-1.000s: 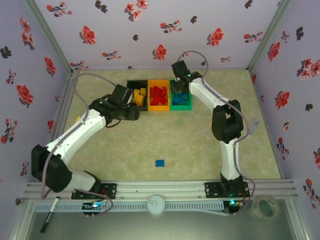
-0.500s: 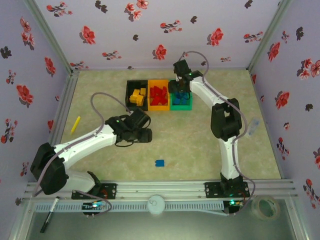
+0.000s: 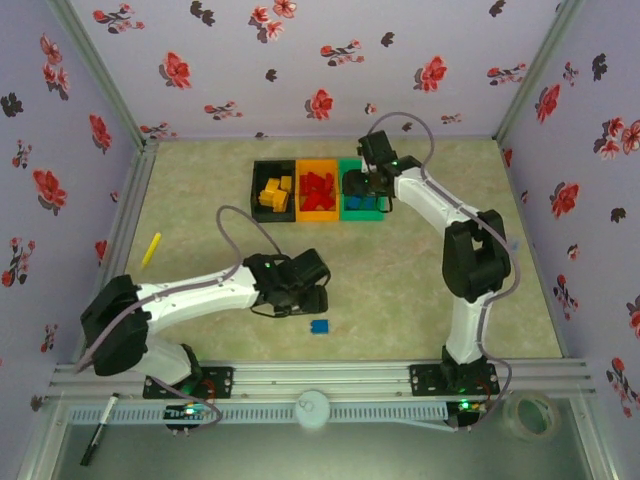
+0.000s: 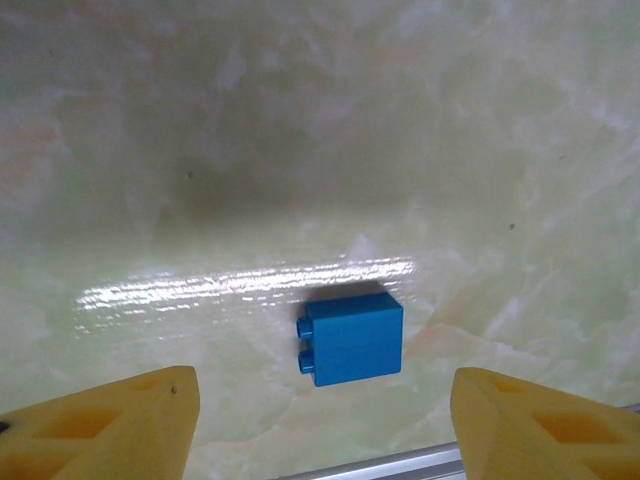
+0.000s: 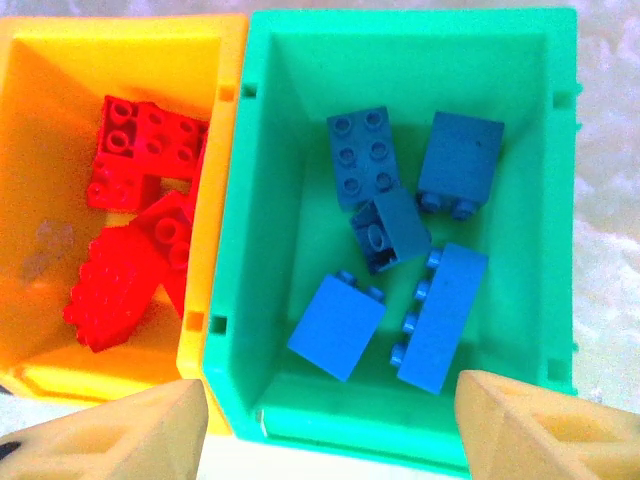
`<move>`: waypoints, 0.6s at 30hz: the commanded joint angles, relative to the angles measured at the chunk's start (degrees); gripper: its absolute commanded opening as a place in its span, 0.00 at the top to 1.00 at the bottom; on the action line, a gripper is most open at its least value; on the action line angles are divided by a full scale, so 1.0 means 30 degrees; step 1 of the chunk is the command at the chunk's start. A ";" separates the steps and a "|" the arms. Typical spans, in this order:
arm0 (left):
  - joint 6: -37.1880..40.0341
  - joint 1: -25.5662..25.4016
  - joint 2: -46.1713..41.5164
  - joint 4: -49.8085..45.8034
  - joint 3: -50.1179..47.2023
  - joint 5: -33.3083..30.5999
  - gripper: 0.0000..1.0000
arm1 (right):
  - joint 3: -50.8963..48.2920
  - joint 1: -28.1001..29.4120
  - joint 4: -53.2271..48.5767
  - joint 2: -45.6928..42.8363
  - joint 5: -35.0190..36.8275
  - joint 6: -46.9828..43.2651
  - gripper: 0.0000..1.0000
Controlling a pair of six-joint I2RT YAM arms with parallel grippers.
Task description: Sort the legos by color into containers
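Note:
One blue lego lies on its side on the table, studs to the left, near the front rail. My left gripper hangs open just above it, a yellow finger on either side and nothing between them; from above it is right beside the brick. My right gripper is open over the green container, which holds several blue legos. The orange container holds red legos. The black container holds yellow legos.
A thin yellow piece lies on the table at the left. The three bins stand in a row at the back centre. On the rail shelf in front are a pen, a white disc and a tape roll.
My left arm has swung from the black bin down to the front, still moving towards the lone blue lego. My right gripper has shifted slightly towards the front above the green bin.

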 commanded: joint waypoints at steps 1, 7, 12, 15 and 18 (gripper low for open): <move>-0.0938 -0.0542 0.0983 -0.0418 0.0287 0.0424 0.31 | -0.0914 0.0245 0.0843 -0.0888 -0.0384 0.0508 0.33; -0.1073 -0.1329 0.2693 -0.0561 0.1123 0.0814 0.30 | -0.1822 0.0340 0.1133 -0.1215 -0.0502 0.0596 0.33; -0.0809 -0.1560 0.3749 -0.0495 0.1674 0.1108 0.29 | -0.2267 0.0436 0.1432 -0.1456 -0.0671 0.0639 0.32; -0.0669 -0.1589 0.4315 -0.0633 0.1927 0.1177 0.30 | -0.2456 0.0487 0.1467 -0.1608 -0.0707 0.0684 0.32; -0.0593 -0.1589 0.4648 -0.0740 0.2039 0.1280 0.32 | -0.2778 0.0547 0.1553 -0.1825 -0.0737 0.0680 0.32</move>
